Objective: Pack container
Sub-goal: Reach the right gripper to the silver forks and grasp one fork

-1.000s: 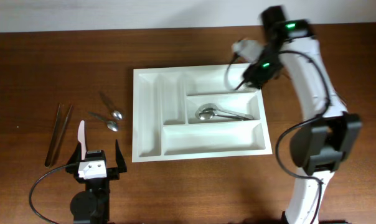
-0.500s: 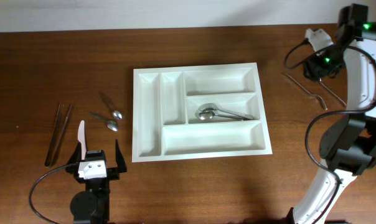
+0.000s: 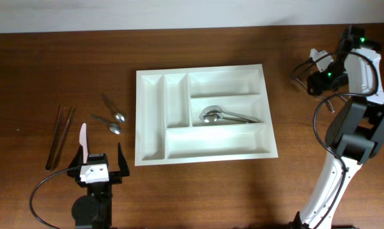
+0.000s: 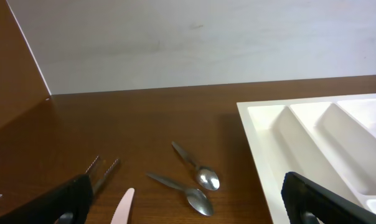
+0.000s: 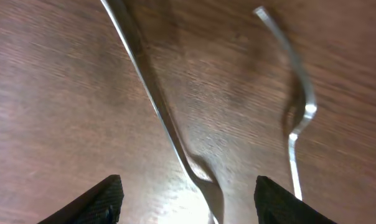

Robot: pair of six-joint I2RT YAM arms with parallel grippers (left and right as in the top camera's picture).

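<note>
- Steel under your right gripper (image 5: pixel 188 202): fingers spread wide, nothing between them. A straight handle (image 5: pixel 159 106) runs down the right wrist frame into the gap. A bent utensil (image 5: pixel 307 111) lies beside it, right of frame, apart from it. Both lie flat on the table (image 3: pixel 65 63). Can't tell fork from spoon here.
- Where's the container?
- The container (image 3: pixel 179 145) is mid-frame in the overhead, well apart from your gripper at the upper right edge. Two spoons lie in the middle wide compartment; the other four compartments look bare.
- Step?
- My read: pick approach, early in the pack. Next move calls for a descent centred on the straight handle, then closing across it. It's thin and flat on wood, so it could skate out of the pinch. After that, carry it left to the tray.
- Left side?
- Your left gripper (image 3: pixel 102 158) sits lower left, fingers apart, empty. Two small spoons (image 3: pixel 117 117) lie just above it.
</note>
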